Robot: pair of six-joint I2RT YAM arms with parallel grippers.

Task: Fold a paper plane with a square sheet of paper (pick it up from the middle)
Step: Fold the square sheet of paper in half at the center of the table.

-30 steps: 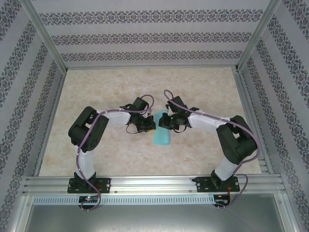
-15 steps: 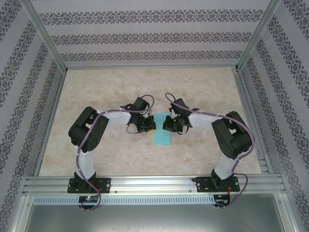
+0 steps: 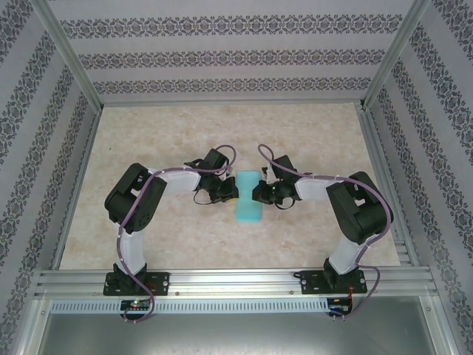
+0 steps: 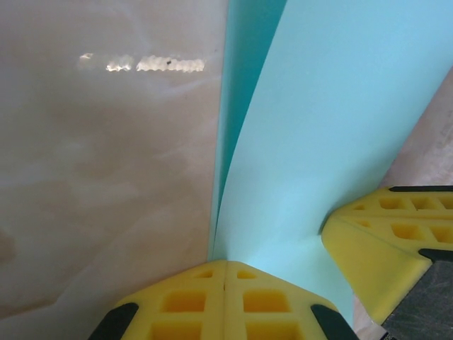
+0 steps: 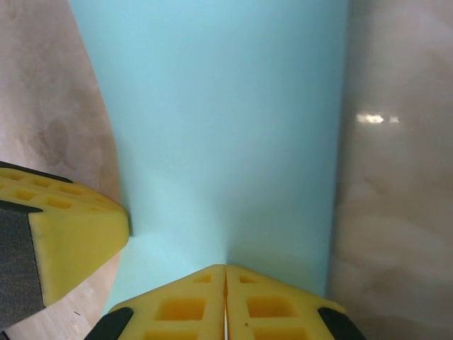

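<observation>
- My left gripper [image 3: 224, 191] clamps an edge of the square sheet of paper [image 3: 247, 203] and my right gripper presses on top of it, in the middle of the table [image 3: 310, 133].
- I want level, matched moves for a straight crease.

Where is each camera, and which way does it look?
Top: above, behind the arms, looking down at the table, both arms, paper between left gripper and right gripper.
Left wrist: on that arm, facing past its shut fingers to the paper.
Right wrist: on that arm, facing past its shut fingers to the paper.
Shared: both wrist views show the other gripper's finger.
</observation>
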